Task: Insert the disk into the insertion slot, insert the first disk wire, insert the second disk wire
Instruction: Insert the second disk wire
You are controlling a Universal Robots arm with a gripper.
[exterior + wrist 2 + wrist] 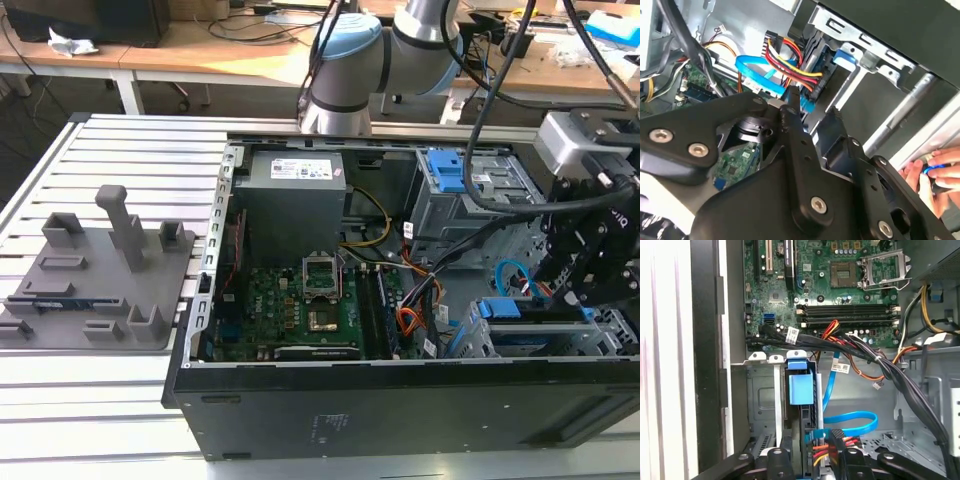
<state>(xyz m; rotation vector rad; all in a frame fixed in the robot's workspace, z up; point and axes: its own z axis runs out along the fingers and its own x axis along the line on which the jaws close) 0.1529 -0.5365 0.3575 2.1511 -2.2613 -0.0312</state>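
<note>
The disk (801, 390), blue-framed, sits inside the grey insertion slot (760, 405) at the case's near right corner in the exterior view. The light blue second disk wire (852, 422) loops beside it, its end at the disk's rear connector.

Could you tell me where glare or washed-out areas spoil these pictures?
In the first wrist view, the strip beside the case wall is blown out white; in the second wrist view, the lower corner near the gripper body is overexposed; the exterior view is evenly lit.
</note>
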